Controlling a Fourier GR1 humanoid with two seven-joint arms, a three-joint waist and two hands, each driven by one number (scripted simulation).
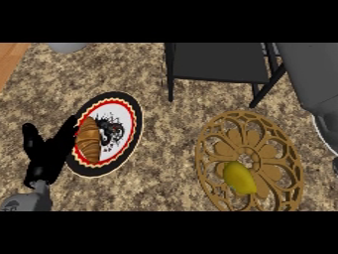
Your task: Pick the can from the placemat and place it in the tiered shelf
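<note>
My left fingers (31, 135) rest wide, holding nothing; the yellow can (239, 177) looks light and slippery, so I'd grab its sides.

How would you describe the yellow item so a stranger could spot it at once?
Start at the granite counter, then find the gold openwork placemat at its right, below the dark shelf. The yellow item lies on its lower half: small, smooth and rounded, unlike the brown croissant on the round plate at left.
</note>
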